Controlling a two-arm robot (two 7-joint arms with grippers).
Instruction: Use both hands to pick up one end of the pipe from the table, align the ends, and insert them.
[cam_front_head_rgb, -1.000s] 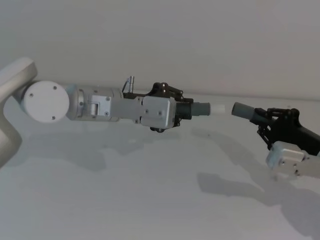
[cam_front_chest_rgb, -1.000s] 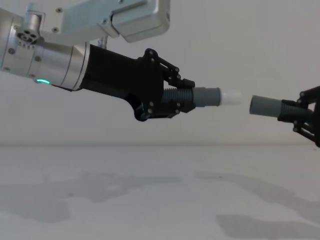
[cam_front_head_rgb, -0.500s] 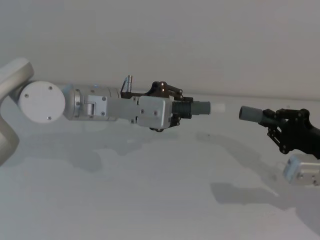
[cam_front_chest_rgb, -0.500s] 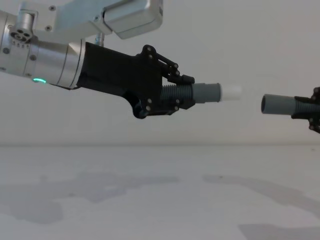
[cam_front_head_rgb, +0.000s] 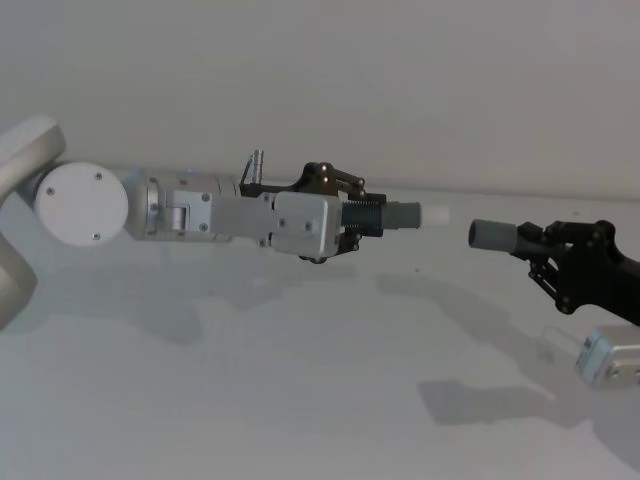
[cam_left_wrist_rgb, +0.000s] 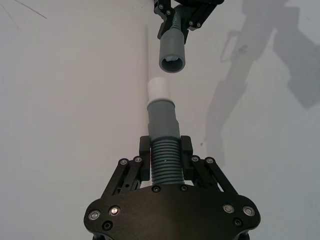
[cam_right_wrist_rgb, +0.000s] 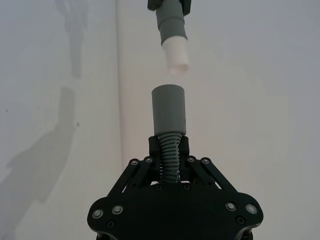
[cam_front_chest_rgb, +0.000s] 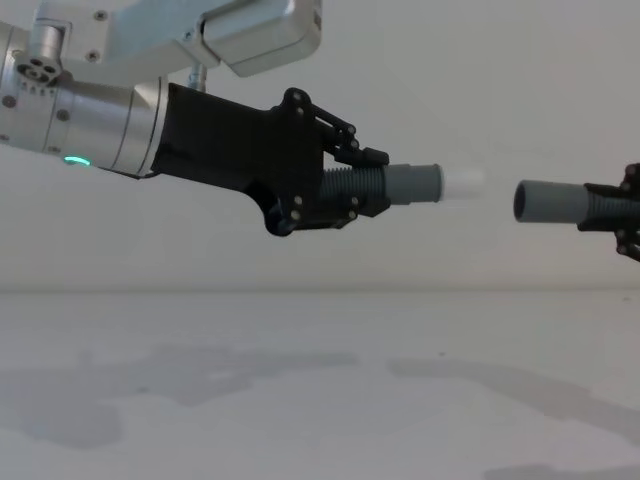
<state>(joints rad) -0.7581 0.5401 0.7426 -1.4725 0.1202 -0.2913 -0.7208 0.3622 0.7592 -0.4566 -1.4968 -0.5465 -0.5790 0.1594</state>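
Black plastic left claw (cam_front_head_rgb: 360, 217) grips the ribbed end of the spigot pipe piece (cam_front_head_rgb: 400, 216), held level above the white bench (cam_front_head_rgb: 300, 390). Its whitish tip (cam_front_head_rgb: 435, 215) faces the open socket mouth (cam_front_chest_rgb: 522, 201) of the other pipe piece (cam_front_head_rgb: 492, 235), a small gap apart, clamped in the right claw (cam_front_head_rgb: 546, 244).
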